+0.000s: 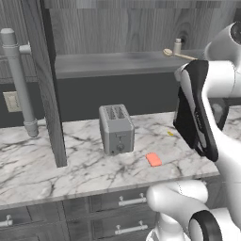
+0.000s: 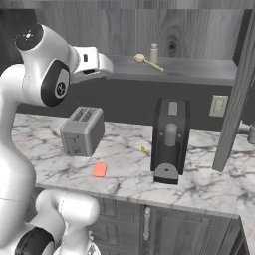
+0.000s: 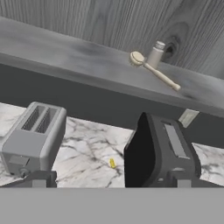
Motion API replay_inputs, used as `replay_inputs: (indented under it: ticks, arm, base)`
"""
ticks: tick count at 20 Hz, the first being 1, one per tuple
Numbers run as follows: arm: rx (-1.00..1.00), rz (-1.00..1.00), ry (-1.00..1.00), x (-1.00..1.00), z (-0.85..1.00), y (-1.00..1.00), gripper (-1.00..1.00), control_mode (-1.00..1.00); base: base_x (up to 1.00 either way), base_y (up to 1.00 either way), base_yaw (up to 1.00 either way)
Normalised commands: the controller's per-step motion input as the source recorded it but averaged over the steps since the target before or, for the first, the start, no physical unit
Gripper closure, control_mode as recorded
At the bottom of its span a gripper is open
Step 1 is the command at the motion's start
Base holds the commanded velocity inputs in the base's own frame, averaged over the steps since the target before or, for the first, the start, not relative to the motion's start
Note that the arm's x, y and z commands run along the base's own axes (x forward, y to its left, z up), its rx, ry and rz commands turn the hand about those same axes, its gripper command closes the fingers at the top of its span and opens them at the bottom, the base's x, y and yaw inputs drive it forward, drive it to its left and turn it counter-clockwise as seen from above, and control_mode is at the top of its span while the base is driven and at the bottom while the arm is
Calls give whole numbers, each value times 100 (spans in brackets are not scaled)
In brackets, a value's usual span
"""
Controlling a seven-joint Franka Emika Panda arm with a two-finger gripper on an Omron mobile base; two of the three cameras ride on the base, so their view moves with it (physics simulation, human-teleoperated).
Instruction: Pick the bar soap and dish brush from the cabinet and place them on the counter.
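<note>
The orange-red bar soap lies flat on the marble counter, in front of the toaster. On the grey shelf of the open cabinet rests the tan dish brush, its handle pointing right. My gripper hangs at about shelf height, left of the brush and well short of it. Its jaws stand wide open with nothing between them.
A grey toaster and a black coffee machine stand on the counter below the shelf. A small beige bottle stands just behind the brush head. The open cabinet door juts out at the left.
</note>
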Motion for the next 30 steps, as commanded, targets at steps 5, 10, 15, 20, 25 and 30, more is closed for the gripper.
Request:
replay_inputs:
  ticks: [5,10,15,20,25,30]
  arm:
    - [-3,0,-5,0,34,0,-100,-100]
    - [2,0,0,4,-12,-8,-100,-100]
    - [8,0,0,8,-35,-14,-100,-100]
    - [3,0,1,20,-1,-9,-100,-100]
    - [0,0,0,10,24,-4,-100,-100]
    - [0,0,-1,11,22,-2,-100,-100]
  base:
    - [0,0,0]
    - [0,0,0]
    - [0,0,0]
    - [0,0,0]
    - [0,0,0]
    - [0,0,0]
